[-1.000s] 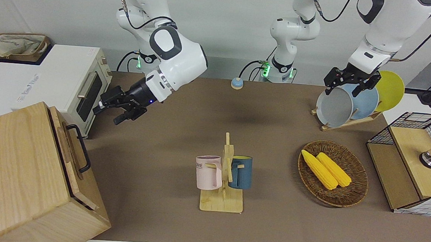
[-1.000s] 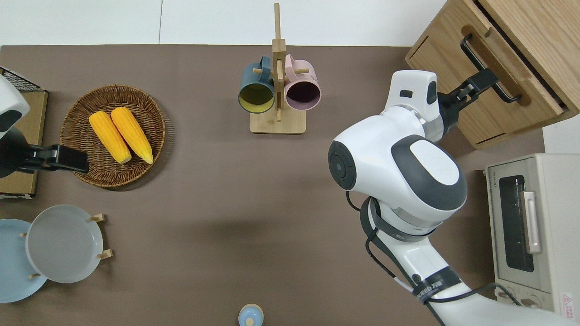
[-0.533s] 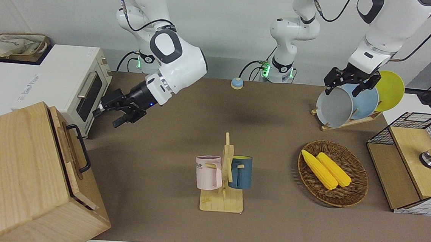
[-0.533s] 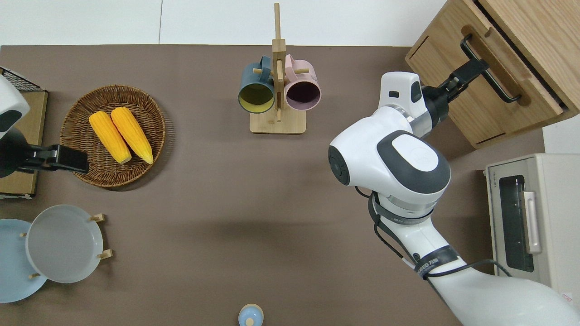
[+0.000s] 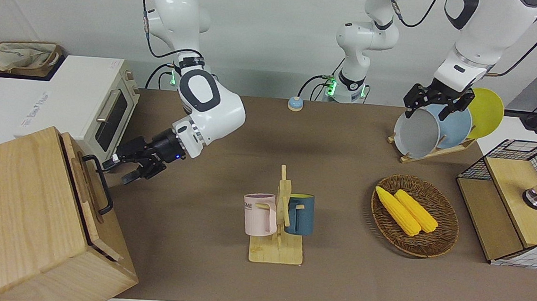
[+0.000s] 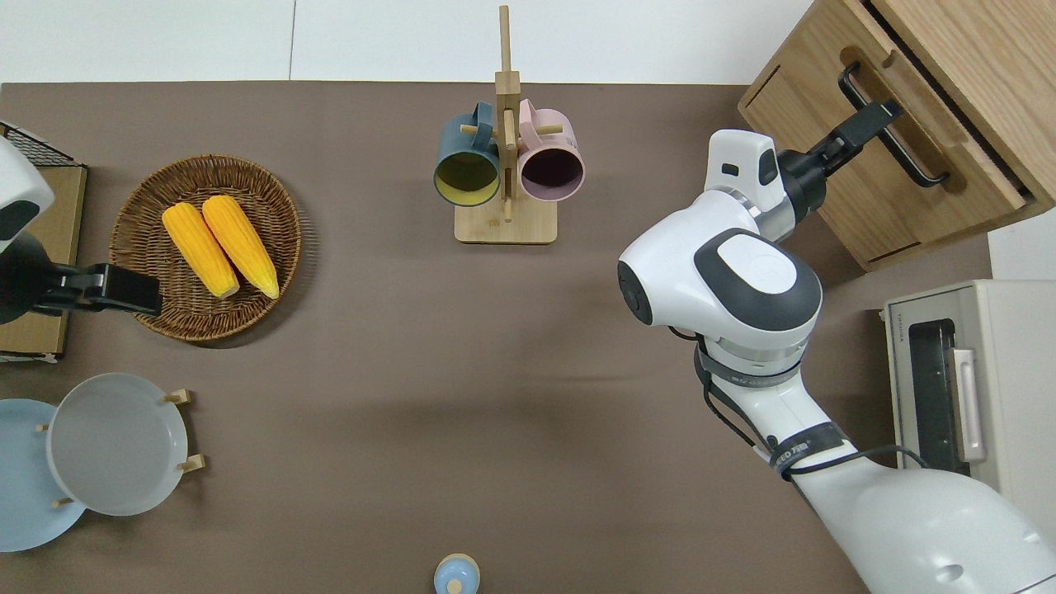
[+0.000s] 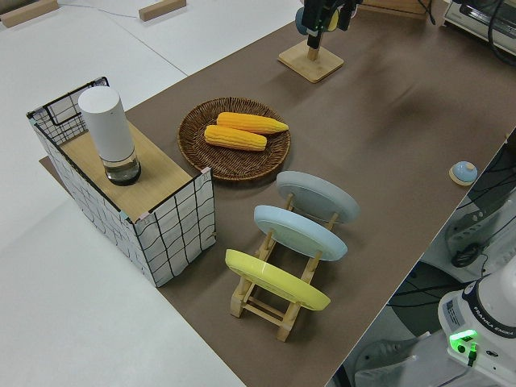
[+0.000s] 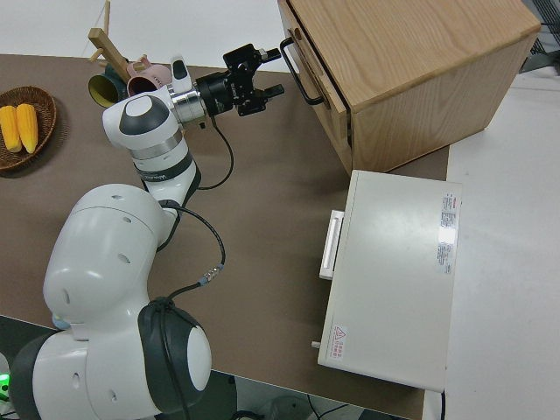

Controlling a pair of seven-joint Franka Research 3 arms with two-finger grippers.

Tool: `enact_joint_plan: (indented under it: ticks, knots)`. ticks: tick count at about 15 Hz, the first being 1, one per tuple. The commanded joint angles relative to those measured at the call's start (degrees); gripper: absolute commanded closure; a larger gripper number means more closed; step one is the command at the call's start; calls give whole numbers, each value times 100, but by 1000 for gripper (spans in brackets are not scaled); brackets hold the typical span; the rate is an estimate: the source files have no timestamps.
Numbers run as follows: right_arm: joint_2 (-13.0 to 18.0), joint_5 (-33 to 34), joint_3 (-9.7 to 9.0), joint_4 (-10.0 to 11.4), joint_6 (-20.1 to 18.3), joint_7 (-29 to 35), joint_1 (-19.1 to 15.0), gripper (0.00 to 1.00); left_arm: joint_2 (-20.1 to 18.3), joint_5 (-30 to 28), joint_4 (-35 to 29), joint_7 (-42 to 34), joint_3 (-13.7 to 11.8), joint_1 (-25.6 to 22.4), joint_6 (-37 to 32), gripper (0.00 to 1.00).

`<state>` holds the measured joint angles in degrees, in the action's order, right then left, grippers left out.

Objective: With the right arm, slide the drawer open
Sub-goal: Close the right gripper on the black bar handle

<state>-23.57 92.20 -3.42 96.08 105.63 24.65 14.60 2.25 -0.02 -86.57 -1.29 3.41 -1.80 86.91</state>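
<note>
Drawer [image 6: 895, 157] sits closed, its handle [image 6: 891, 136] ungrasped, while the right end effector [image 5: 124, 169] hovers spread just beside it.

We are listing two arms. The right arm [image 5: 205, 103]: we are seeing glossy white rounded shells, dark grey oval joint caps, a silver wrist ring, a small blue wrist light, a black cable running along the links, a black band with white lettering, and a green light glowing at the base. Its right gripper [image 5: 128, 164] is black. The left arm [image 5: 475, 37]: we are seeing white shells, black joint trim, a black cable and a black left gripper [image 5: 434, 105].
</note>
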Motion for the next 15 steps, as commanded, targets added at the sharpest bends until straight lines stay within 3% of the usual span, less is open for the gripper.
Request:
enact_joint_plan:
  ticks: [1, 5, 7, 11, 13, 15]
  knots:
    - [-86, 324, 52, 7, 98, 400, -89, 19, 65, 98, 149, -56, 37, -22, -113, 7]
    - [-130, 439, 140, -1, 115, 462, -141, 111, 65, 98, 140, -56, 37, -22, -113, 7]
    - [-130, 483, 140, -1, 220, 453, -185, 292, 65, 98, 140, -56, 37, -22, -113, 7]
    - [-147, 500, 140, -1, 256, 444, -229, 815, 65, 98, 149, -56, 37, -22, -113, 7]
    - [-147, 492, 140, -1, 230, 444, -203, 937, 65, 98, 149, -56, 37, -22, -113, 7]
    - [-147, 483, 140, 7, 186, 436, -177, 969, 65, 98, 140, -56, 37, -22, -113, 7]
